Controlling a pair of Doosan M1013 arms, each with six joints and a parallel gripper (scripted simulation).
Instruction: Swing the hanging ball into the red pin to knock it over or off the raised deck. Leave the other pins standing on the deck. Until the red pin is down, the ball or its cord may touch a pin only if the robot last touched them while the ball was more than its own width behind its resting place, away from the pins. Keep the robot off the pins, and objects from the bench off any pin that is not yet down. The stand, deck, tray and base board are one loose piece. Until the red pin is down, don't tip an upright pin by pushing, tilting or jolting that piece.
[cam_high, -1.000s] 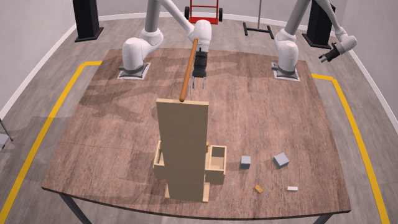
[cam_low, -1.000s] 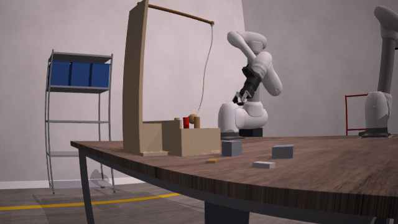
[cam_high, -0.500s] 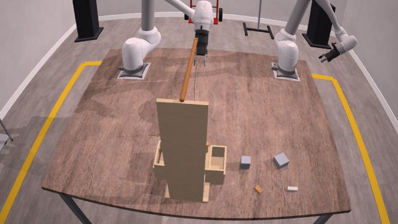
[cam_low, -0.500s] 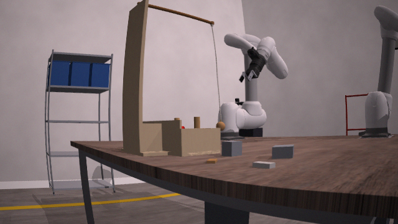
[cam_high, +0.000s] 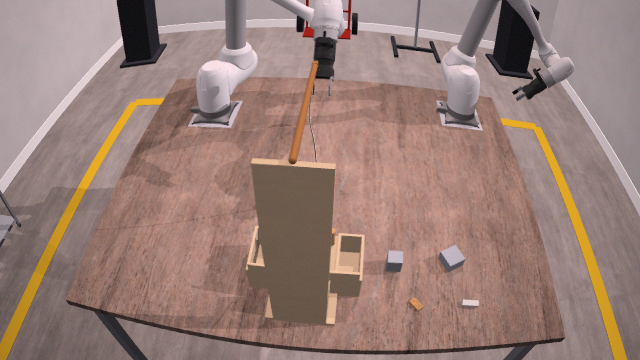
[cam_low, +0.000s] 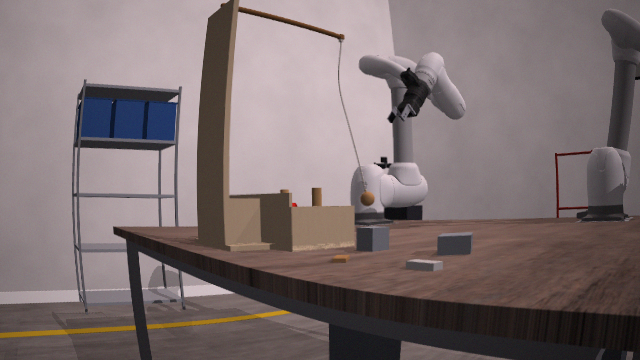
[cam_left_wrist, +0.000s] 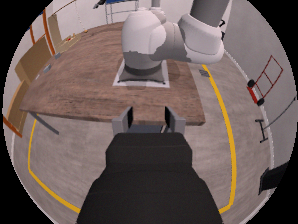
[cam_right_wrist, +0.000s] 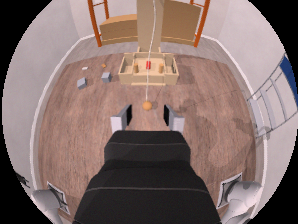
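Within the tray (cam_high: 353, 287) (cam_low: 322, 228) (cam_right_wrist: 145, 80), the red pin (cam_low: 294, 204) (cam_right_wrist: 148, 65) is seen on the raised deck area between two tan pins. From the side, only a low bit of red is shown above the wall, so the pin appears to be down. The nearer tan pin (cam_low: 317, 196) (cam_right_wrist: 136, 68) and the farther tan pin (cam_low: 285, 191) (cam_right_wrist: 161, 68) are seen upright. A walled compartment is set at each end of the tray.

The right gripper (cam_high: 322, 92) (cam_low: 401, 116) (cam_right_wrist: 147, 111) is opened wide, with nothing held between its fingers. The ball (cam_low: 367, 198) (cam_right_wrist: 147, 105) is hung from the cord (cam_low: 348, 117) (cam_right_wrist: 153, 40), below the fingers and clear of the pins. The left gripper (cam_high: 518, 95) (cam_left_wrist: 148, 113) is also spread wide and empty, off beyond the surface's edge.

On the wooden surface (cam_high: 425, 190) (cam_low: 500, 275) (cam_left_wrist: 85, 90) (cam_right_wrist: 90, 125), two grey blocks, an orange piece (cam_high: 416, 304) (cam_low: 341, 258) (cam_right_wrist: 104, 65) and a white piece (cam_high: 470, 303) (cam_low: 424, 265) (cam_right_wrist: 85, 68) are laid beside the tray, apart from it. Blue bins (cam_low: 129, 119) are kept on a shelf rack (cam_low: 131, 91) near the wall, and the floor is marked with yellow lines.
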